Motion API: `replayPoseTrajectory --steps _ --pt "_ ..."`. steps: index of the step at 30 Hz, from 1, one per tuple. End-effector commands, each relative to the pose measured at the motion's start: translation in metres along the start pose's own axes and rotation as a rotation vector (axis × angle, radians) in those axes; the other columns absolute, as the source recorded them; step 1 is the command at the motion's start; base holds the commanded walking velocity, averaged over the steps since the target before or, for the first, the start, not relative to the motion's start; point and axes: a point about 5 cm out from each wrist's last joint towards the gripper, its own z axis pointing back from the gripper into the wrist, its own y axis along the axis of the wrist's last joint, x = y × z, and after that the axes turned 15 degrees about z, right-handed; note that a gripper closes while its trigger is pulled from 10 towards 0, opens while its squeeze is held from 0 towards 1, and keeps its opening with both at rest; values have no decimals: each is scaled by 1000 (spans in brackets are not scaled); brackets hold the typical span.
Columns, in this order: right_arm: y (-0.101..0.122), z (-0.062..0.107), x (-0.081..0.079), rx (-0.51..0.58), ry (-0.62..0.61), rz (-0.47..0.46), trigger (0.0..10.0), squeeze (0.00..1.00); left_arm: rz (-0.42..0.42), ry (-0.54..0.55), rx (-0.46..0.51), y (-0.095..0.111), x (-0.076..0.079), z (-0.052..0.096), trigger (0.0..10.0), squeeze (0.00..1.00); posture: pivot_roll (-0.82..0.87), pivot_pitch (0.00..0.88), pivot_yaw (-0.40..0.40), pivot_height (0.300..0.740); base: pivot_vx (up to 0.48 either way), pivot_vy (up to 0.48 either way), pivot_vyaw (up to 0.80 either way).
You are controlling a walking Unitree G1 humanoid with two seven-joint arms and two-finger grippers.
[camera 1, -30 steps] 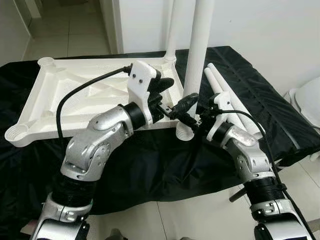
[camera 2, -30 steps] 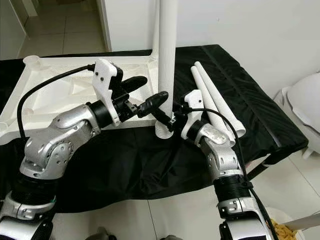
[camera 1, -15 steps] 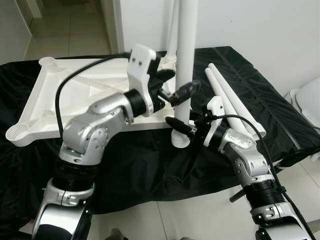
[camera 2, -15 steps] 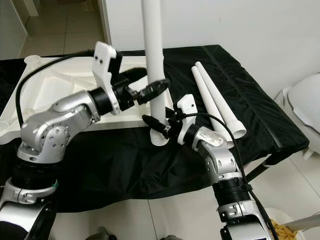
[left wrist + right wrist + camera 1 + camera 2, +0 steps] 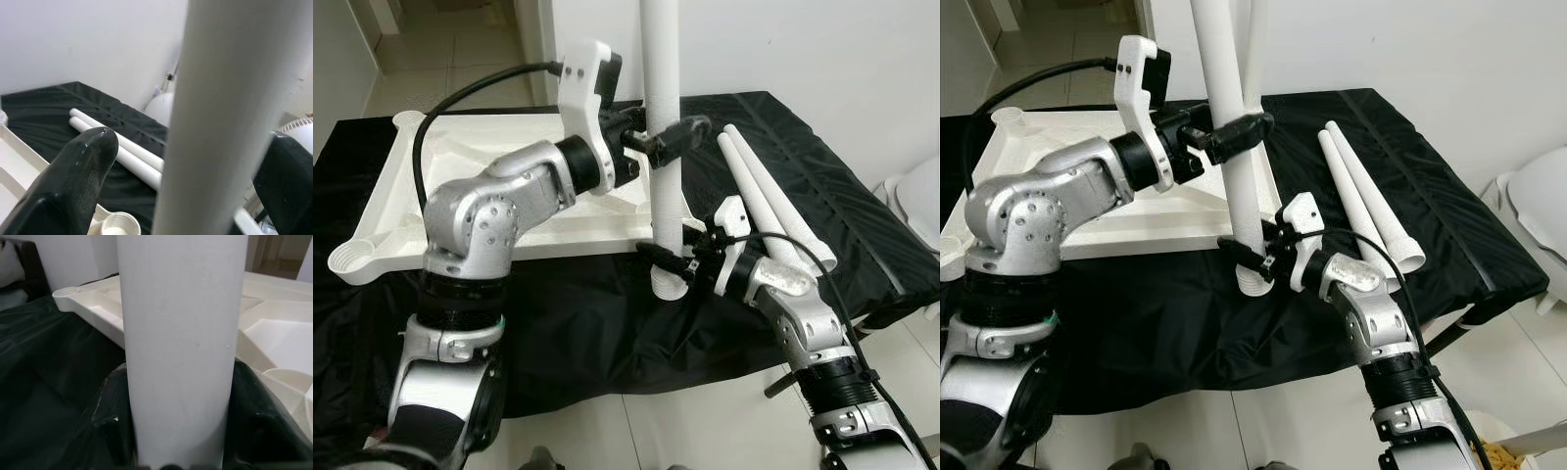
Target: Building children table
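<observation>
Leg (image 5: pixel 664 147) held near-upright, its threaded end just off the near edge of the tabletop (image 5: pixel 460 196). Right gripper (image 5: pixel 668 262) clamped on leg low down; left gripper (image 5: pixel 668 137) open around it higher up. Two spare legs (image 5: pixel 764 211) lie right of the tabletop on black cloth (image 5: pixel 578 323).

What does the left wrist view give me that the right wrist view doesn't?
Left wrist view: the two spare legs lying side by side on the black cloth, plus a round leg socket at a corner of the tabletop. Right wrist view: a broad stretch of the upturned white tabletop with its moulded ribs, another corner socket, and the right gripper clamped low on the leg. Shared: the upright white leg up close, with black fingers on both sides; the left gripper is open around it higher up.
</observation>
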Motion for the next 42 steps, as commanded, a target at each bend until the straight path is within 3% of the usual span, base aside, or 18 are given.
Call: replayPoseTrajectory --steps 1,2,3,4,25,26,28,29,30,37,39,40,41,42 --pt "4 0 0 1 12 22 10000 0 23 -4 -7 4 -1 1 10000 0 -29 31 5 740 0 0 0" --pt "4 0 0 1 12 22 10000 0 23 -4 -7 4 -1 1 10000 0 -29 31 5 740 0 0 0" --pt "4 0 1 2 7 23 10000 0 34 -23 -4 5 1 1 4275 0 -27 30 5 740 0 0 0" --pt "4 -1 1 3 0 24 10000 0 47 -38 0 5 4 2 0 0 -27 30 6 740 0 0 0" --pt "11 -9 13 -1 -122 -16 10000 0 27 -38 8 13 12 4 0 0 -23 19 -2 740 0 0 0" --pt "12 -10 14 4 -129 -22 10000 212 22 -35 3 13 12 3 0 0 -24 16 -1 740 0 0 0" --pt "12 -10 14 4 -129 -22 10000 212 22 -35 3 13 12 3 0 0 -24 16 -1 740 0 0 0" --pt "12 -10 15 9 -135 -25 10000 1000 19 -31 -4 13 13 3 0 0 -24 16 -1 740 0 0 0" --pt "13 -10 16 17 -140 -25 10000 1000 11 -24 -12 13 13 2 10000 0 -25 12 -2 740 0 0 0" --pt "16 -13 22 13 -209 -5 10000 1000 -19 29 1 19 13 -1 10000 0 -27 8 -2 740 0 0 0" --pt "20 -18 29 -8 -312 14 10000 1000 -21 130 46 29 6 -4 10000 0 -27 5 -5 740 0 0 0" --pt "20 -18 29 -8 -312 14 10000 1000 -21 130 46 29 6 -4 10000 0 -27 5 -5 740 0 0 0" --pt "22 -22 33 -19 -365 25 10000 278 -39 180 71 34 4 -5 10000 0 -26 3 -5 740 0 0 0" --pt "24 -26 34 -28 -409 34 10000 0 -70 230 95 39 2 -6 10000 0 -26 2 -6 740 0 0 0"
